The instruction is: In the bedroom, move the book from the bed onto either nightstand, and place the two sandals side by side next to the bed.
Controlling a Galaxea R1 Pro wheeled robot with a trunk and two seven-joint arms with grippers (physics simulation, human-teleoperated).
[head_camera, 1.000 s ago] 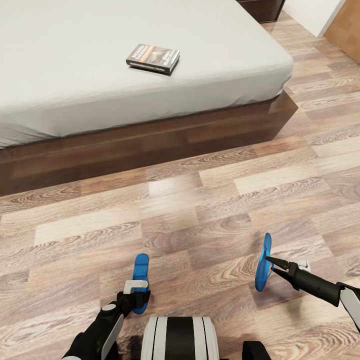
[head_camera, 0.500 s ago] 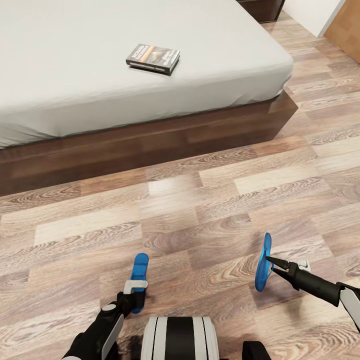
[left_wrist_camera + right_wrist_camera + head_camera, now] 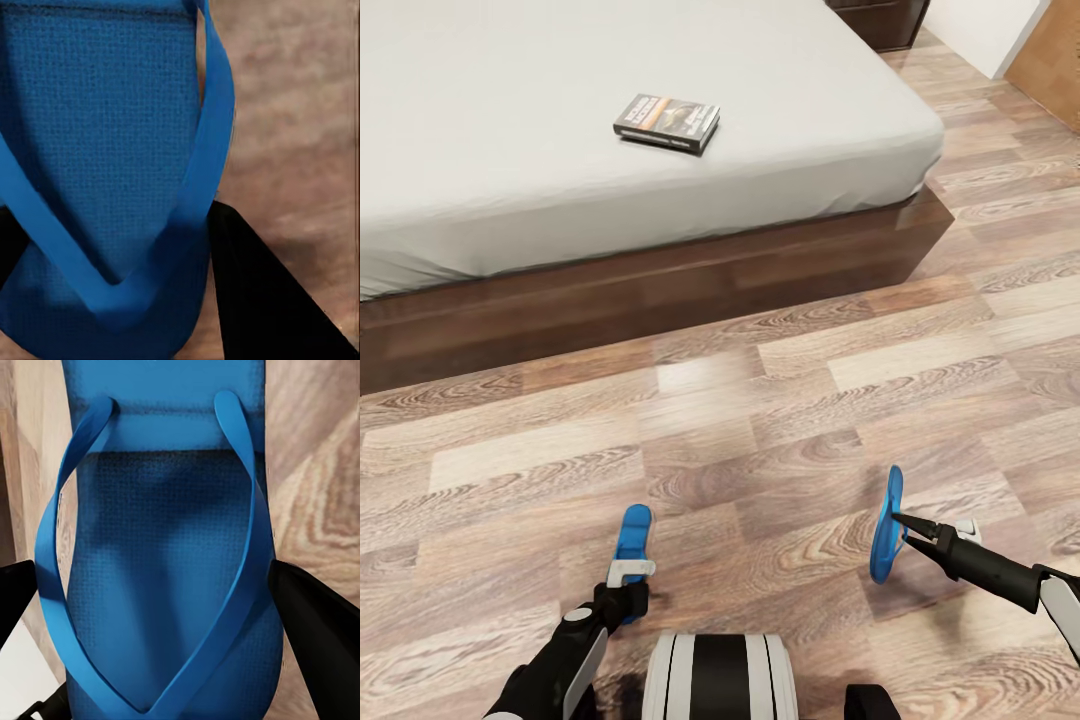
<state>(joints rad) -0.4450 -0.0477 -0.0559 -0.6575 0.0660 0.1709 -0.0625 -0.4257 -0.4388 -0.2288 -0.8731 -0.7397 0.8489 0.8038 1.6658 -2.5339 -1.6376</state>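
The book, dark-covered with an orange band, lies on the pale grey bed near its right part. Above the wood floor in front of me, my left gripper is shut on a blue sandal that points toward the bed; in the left wrist view the sandal sits between the black fingers. My right gripper is shut on the other sandal, held on edge; the right wrist view shows that sandal with its straps. A corner of the nightstand shows beyond the bed's far right corner.
The bed's dark brown frame runs across the view ahead of both arms. Open plank floor lies between the sandals and the frame. A brown door or panel stands at the far right. My base is at the bottom.
The left sandal has swung slightly to the left and looks about as long as before in the head view. The head view has shifted slightly. The right gripper and its sandal have stayed put.
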